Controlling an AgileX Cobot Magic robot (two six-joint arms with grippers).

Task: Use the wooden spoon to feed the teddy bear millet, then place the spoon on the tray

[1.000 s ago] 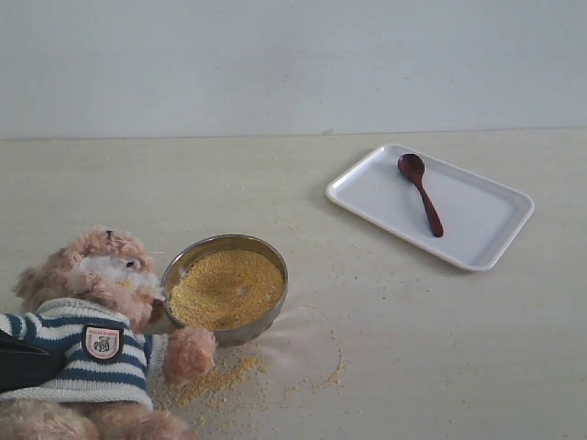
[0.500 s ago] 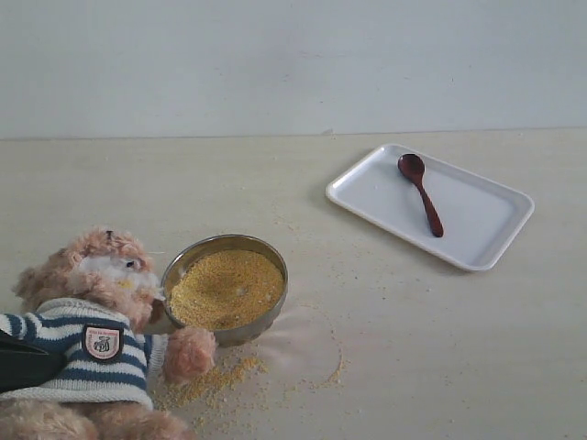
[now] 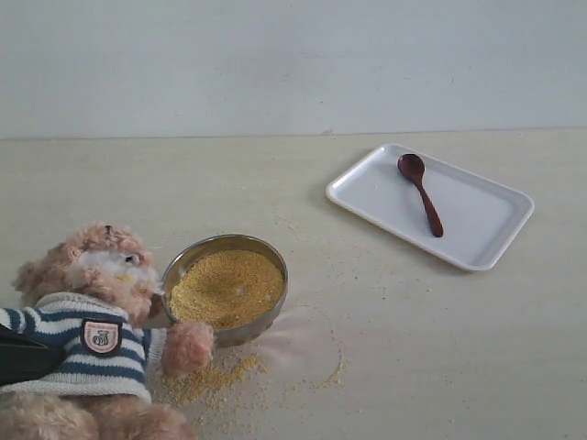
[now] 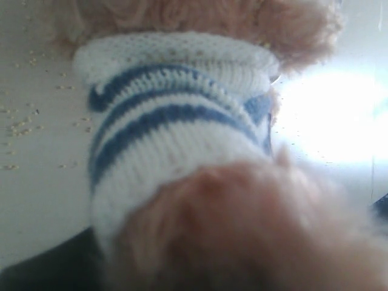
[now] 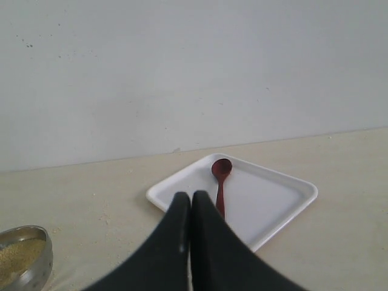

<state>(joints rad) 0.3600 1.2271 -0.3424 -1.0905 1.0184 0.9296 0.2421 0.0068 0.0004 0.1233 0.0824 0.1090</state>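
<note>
Wooden spoon [image 3: 422, 195] lies flat on the white tray [image 3: 486, 229] at the right rear of the table [image 3: 413, 367], well apart from the bowl. Its oval end points toward the wall and its handle toward the front. It sits in the tray's left half as the ext. view shows it.

R gripper [image 5: 191, 197]: the 2 black fingers are pressed together w/ nothing between them. It hangs over the table short of the tray, w/ the spoon just past the tips in the R wrist view.

Teddy bear [image 3: 92, 312] sits at the front-left corner, muzzle next to the rim of the steel bowl [image 3: 275, 275] and 1 paw against the bowl's near side. The bowl is filled w/ millet [image 3: 227, 287]. Loose grains [image 3: 206, 378] are scattered on the table in front of the bowl and to its right.

L gripper [image 3: 26, 359]: a dark piece shows at the left edge, against the bear's striped sweater [image 4: 170, 121]. The L wrist view is filled w/ sweater & fur, close up and blurred. The jaws grip the bear, but can't tell how wide they stand.
</note>
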